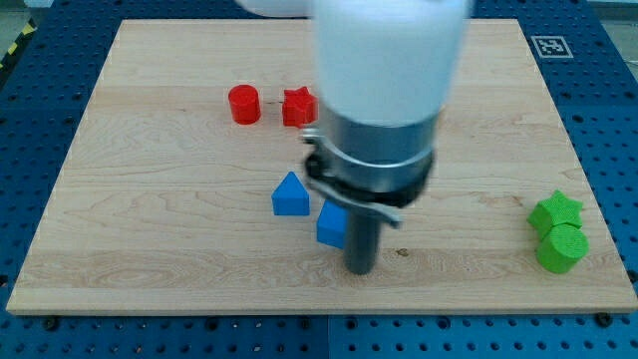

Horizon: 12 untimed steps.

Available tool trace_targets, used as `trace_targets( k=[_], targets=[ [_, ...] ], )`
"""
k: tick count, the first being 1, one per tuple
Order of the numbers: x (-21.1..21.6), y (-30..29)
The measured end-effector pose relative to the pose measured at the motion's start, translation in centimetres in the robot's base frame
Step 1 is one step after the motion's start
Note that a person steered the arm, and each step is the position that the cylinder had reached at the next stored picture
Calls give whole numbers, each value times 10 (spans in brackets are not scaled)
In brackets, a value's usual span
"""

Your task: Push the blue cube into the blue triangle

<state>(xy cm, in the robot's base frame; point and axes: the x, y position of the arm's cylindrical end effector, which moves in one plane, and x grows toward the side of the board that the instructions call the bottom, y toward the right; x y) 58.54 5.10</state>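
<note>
Pale wooden board (150,249) lies on a blue perforated table (30,100). Nearest the view's bottom, my tip (360,270) rests on the board, holding nothing, just beside the blue cube (331,224) at its lower right. The blue triangle (290,194) sits just up-left of that cube. At right, a green star (555,210) touches a green cylinder (561,248). Farther up stand a red cylinder (244,104) and red star (297,107). A black-and-white marker tag (549,46), with no readable writing, occupies the top right corner.
</note>
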Motion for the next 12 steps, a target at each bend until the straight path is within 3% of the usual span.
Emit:
trace_targets(
  k=[2,6,8,9,12],
  targets=[
    [0,7],
    [5,-63],
    [12,21],
    [-4,28],
    [-22,-38]
  ],
)
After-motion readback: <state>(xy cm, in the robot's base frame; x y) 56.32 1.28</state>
